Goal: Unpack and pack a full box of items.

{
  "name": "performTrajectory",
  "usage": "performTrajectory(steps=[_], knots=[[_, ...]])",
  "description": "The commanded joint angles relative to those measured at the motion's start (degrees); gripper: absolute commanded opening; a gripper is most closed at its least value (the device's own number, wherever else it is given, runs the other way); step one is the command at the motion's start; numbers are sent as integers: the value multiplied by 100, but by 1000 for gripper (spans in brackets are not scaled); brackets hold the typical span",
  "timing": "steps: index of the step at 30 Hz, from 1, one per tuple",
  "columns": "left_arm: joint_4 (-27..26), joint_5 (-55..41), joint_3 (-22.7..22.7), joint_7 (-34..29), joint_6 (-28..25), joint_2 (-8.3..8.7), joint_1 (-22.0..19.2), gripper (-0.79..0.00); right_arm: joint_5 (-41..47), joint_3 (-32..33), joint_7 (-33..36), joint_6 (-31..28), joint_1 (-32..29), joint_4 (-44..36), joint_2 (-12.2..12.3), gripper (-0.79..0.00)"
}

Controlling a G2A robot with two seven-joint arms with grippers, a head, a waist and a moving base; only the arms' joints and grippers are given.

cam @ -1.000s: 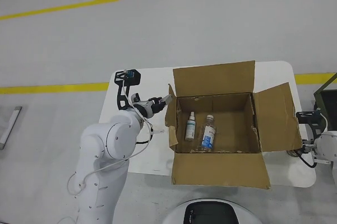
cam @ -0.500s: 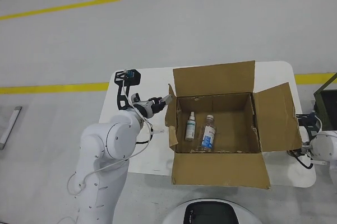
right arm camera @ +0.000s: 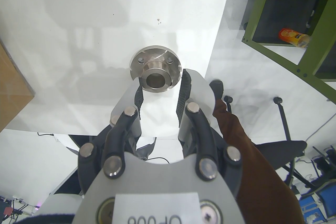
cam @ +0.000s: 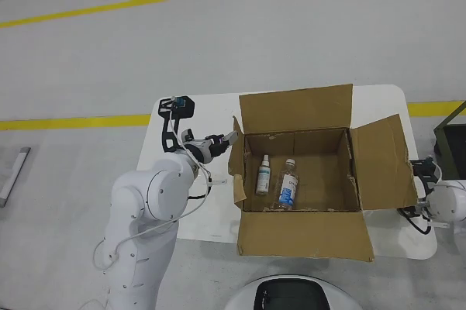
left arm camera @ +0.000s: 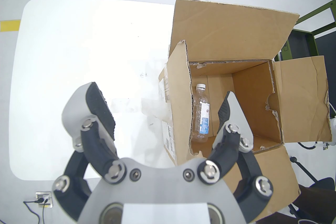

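White table on a grey floor with yellow lines, green rack off its right end. Cardboard box sits mid-table with its flaps open. Two items lie flat on its floor: a clear bottle and, just beside it on the left-arm side, a smaller spray bottle. Both have caps toward the far wall.

My read: unpack phase, partway through. Right gripper hangs over the bare table strip between the box's right flap and the table edge, pads part open around the hub of a steel flange. It isn't clamped yet; a gap shows between the hub and the right-hand pad. Next call there: close the pads on the hub, then lift it off the table.

Left gripper hovers outside the box at its torn left wall, jaws spread wide with nothing between them. The clear bottle is inside, past that wall and below the jaws — near, not touching. To take it, the arm needs to lift over the wall, drop in and turn the jaws across the bottle's body. Thin plastic, so a light squeeze.
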Motion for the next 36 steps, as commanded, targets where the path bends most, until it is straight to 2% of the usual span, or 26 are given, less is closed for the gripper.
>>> performTrajectory(steps=[1,14,17,18,23,36], knots=[[0,0,0,0,0,0,0,0,26,-26,0,17,9,17,17,-483],[0,0,0,0,0,0,0,0,139,-171,0,87,97,155,117,-542],[0,0,0,0,0,0,0,0,174,-184,0,97,116,149,140,-514],[0,0,0,0,0,0,0,0,190,-185,0,103,118,139,148,-471],[0,0,0,0,0,0,0,0,237,-164,0,126,120,55,196,-437],[0,0,0,0,0,0,0,0,233,-316,0,182,281,260,260,-446]])
